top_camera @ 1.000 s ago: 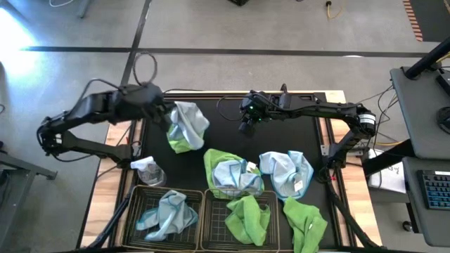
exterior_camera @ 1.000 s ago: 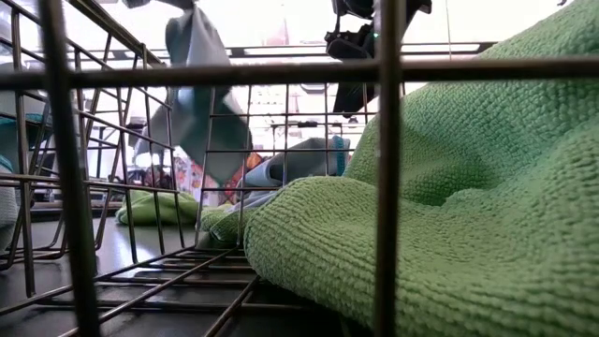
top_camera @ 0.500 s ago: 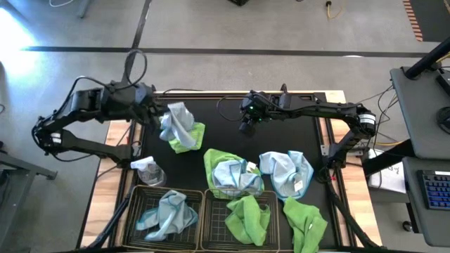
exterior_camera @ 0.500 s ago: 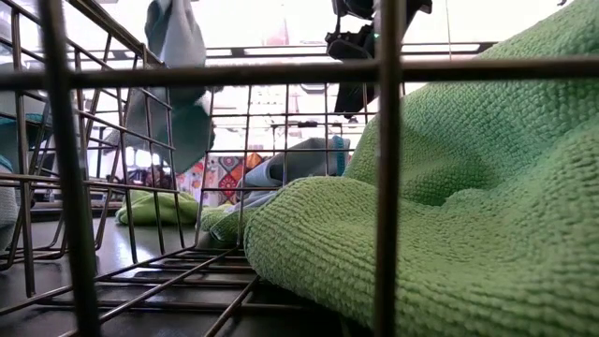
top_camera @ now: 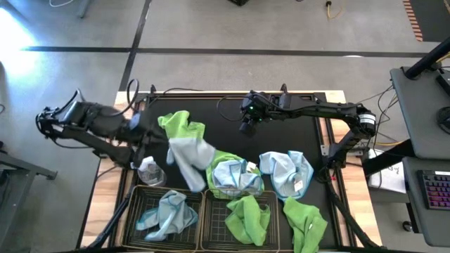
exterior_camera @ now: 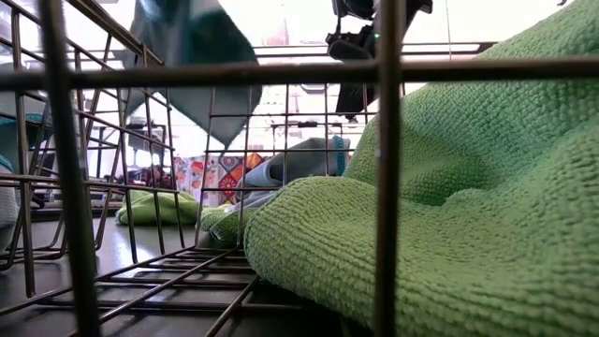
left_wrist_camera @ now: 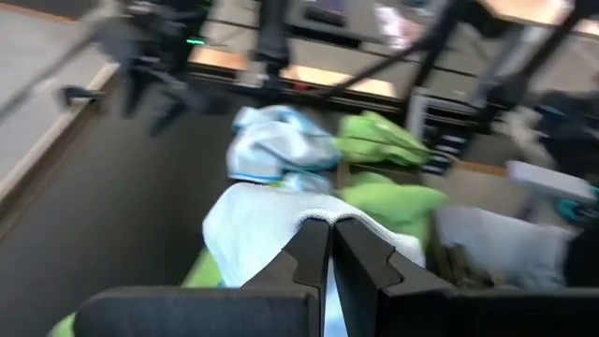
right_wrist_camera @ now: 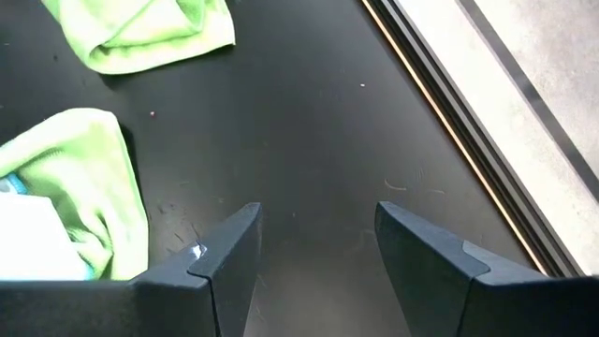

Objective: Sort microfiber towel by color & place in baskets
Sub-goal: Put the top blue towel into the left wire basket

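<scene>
A pale blue microfiber towel (top_camera: pixel 187 160) hangs from my left gripper (top_camera: pixel 150 136), which is shut on it over the mat's left part, just beyond the baskets. A lime green towel (top_camera: pixel 180 126) lies on the mat behind it. The left basket (top_camera: pixel 138 204) holds a pale blue towel (top_camera: pixel 167 214); the right basket (top_camera: pixel 211 223) holds a green one (top_camera: pixel 247 218). More towels lie mid-mat: a green and blue heap (top_camera: pixel 229 173), a blue one (top_camera: pixel 287 173), and a green one (top_camera: pixel 306 223). My right gripper (top_camera: pixel 246 128) hovers open over the far middle of the mat. My left gripper pinches the pale blue towel between its two shut fingers at a bunched edge (left_wrist_camera: pixel 314 221). The fingers slant downward from the table's left side. The towel spreads out beyond them and hangs clear of the mat (exterior_camera: pixel 192 56), slack.
A small clear spray bottle (top_camera: pixel 149 171) stands just left of the hanging towel, beside the left basket's far corner. The black mat (top_camera: pixel 225 116) is bare under the right gripper (right_wrist_camera: pixel 314 248). Cables and the table's wooden rim (top_camera: pixel 111 169) run along the sides.
My left gripper has swung from the far left of the mat toward the table's left and near edges, turning as it went. The pale blue towel has come off the green one, which stays on the mat, and now swings nearer the baskets.
</scene>
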### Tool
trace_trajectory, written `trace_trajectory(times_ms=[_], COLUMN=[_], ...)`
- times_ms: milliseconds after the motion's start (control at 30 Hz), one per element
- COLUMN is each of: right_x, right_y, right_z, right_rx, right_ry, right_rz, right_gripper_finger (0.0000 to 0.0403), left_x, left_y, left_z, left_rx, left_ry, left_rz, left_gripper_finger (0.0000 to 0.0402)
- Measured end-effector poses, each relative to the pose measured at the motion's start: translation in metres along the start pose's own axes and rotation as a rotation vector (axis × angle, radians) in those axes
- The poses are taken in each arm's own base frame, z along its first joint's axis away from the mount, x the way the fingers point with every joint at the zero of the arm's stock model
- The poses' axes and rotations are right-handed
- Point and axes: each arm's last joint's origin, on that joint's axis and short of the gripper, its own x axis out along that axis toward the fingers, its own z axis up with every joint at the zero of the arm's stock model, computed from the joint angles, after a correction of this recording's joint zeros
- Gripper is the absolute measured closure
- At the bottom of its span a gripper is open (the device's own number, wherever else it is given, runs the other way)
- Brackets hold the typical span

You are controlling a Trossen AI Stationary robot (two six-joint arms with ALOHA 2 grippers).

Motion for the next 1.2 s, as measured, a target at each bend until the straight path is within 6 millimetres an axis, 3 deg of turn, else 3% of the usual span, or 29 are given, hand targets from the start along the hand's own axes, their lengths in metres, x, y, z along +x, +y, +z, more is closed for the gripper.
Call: trace_trajectory(times_ms=[567,867,1200], right_x=[0.000,0.000,0.000], right_y=[0.000,0.000,0.000], right_z=[-0.001,-0.001,-0.001], right_rx=[-0.002,0.010,0.013], right_ry=[0.011,0.011,0.010], right_rz=[-0.001,-0.001,-0.001], right_gripper_finger=[0.0197,0.0197,0.0197], left_x=[-0.013,-0.017,-0.004], left_y=[-0.067,-0.084,-0.094], left_z=[-0.027,-0.041,-0.044], left_rx=[0.153,0.179,0.206], left_ry=[0.136,0.230,0.240], left_rz=[-0.416,-0.490,-0.431], left_gripper_finger=[0.0401,0.0401,0.0401])
